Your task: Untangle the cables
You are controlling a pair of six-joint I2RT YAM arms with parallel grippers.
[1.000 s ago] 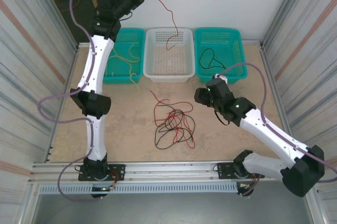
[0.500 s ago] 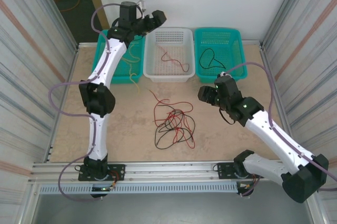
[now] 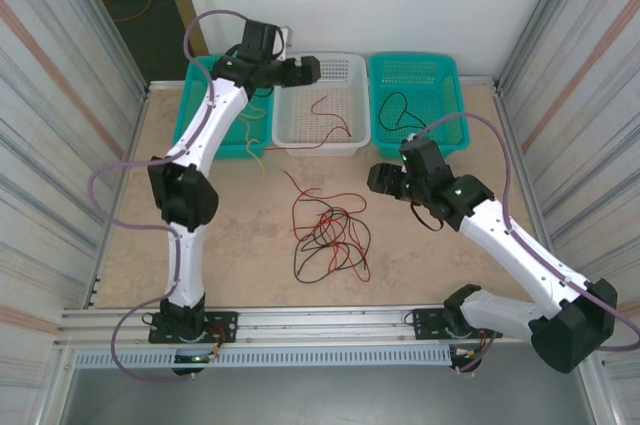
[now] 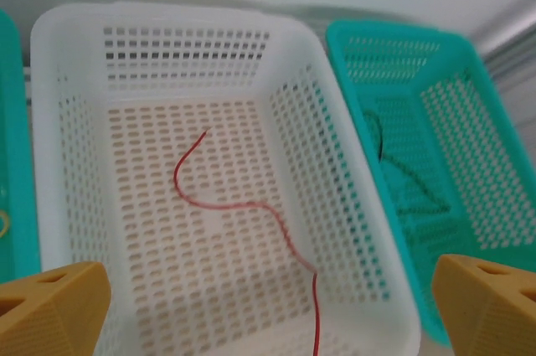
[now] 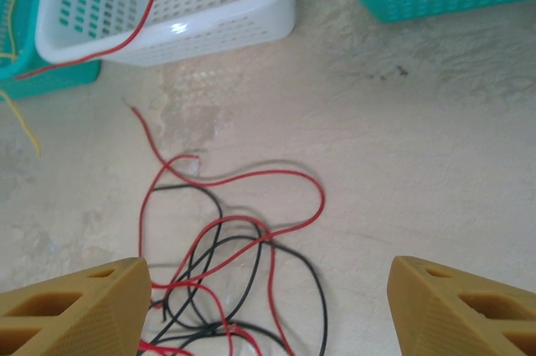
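Lowered since before, our left pincer (image 4: 270,310) stands apart above a thin red wire (image 4: 222,203) in the white perforated plastic basket (image 4: 167,14); our right pincer (image 5: 268,306) gapes over tangled red and black cables (image 5: 226,247).

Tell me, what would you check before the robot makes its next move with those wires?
1. Left pincer open and empty: ok.
2. Red cable lying inside the white basket: not ok, one end hangs out over the rim.
3. Right pincer open and aimed at the tangle: ok.
4. Red and black strands in the tangle separated: not ok.
5. Yellow cable wholly in its teal basket: not ok, one end trails onto the table.
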